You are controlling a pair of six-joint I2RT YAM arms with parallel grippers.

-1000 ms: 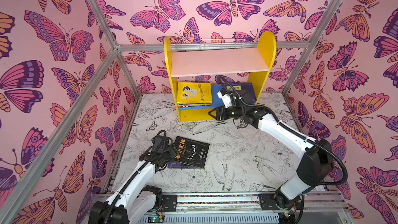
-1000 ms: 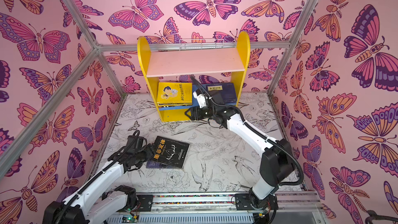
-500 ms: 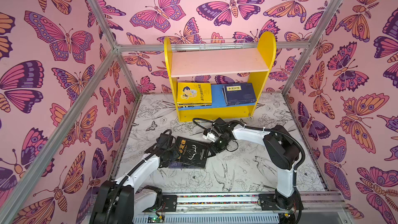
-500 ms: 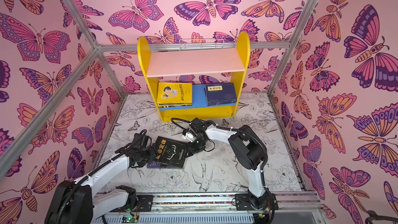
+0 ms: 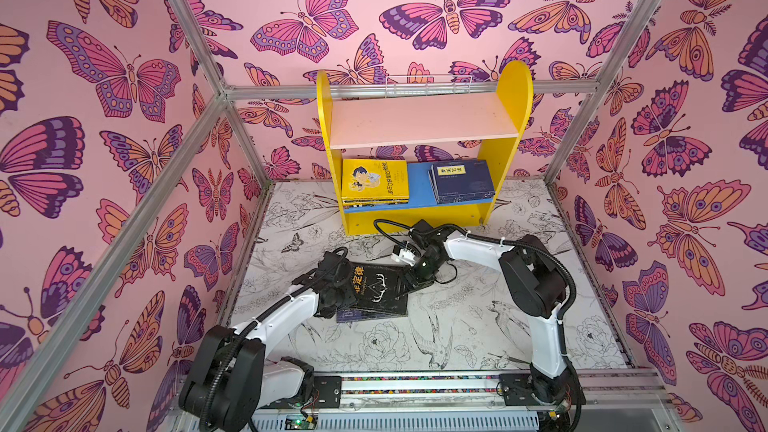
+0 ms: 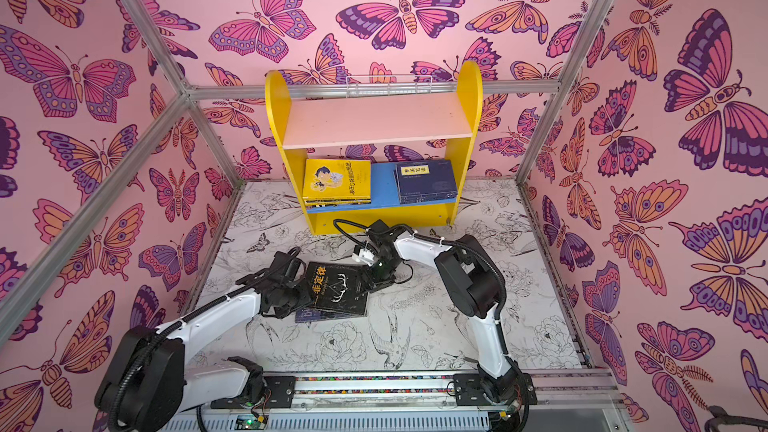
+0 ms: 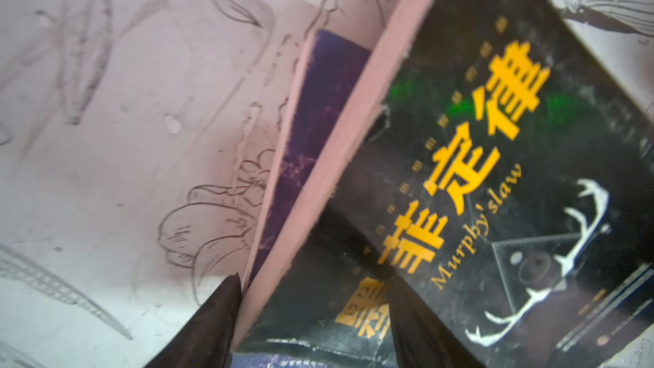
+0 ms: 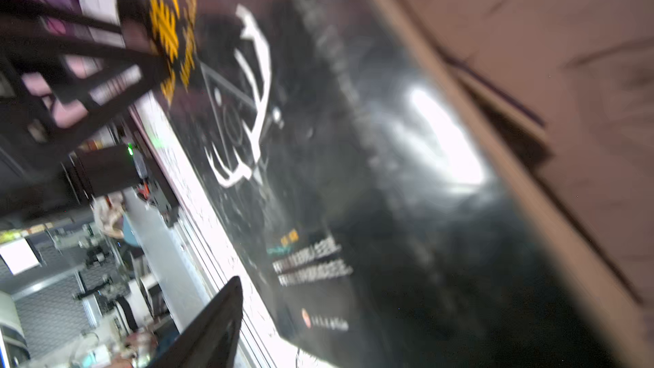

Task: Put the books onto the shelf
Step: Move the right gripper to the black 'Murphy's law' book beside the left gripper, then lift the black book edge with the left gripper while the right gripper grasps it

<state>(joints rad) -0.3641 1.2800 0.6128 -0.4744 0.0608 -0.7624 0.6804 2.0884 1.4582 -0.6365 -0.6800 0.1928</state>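
Black book hides most of the purple book beneath.

Close in on the black book from the left wrist view: big yellow characters run along the cover, 菲定律 plain as day, with one more at the head half hidden. Right beside them, slanted yellow lettering reads "Murphy'slaw". In a top view the same cover shows 定律. From the right wrist its small white print is only a blur. Over on the shelf, the yellow book carries a dark line of characters and the navy book a yellow title label, both too small to read.
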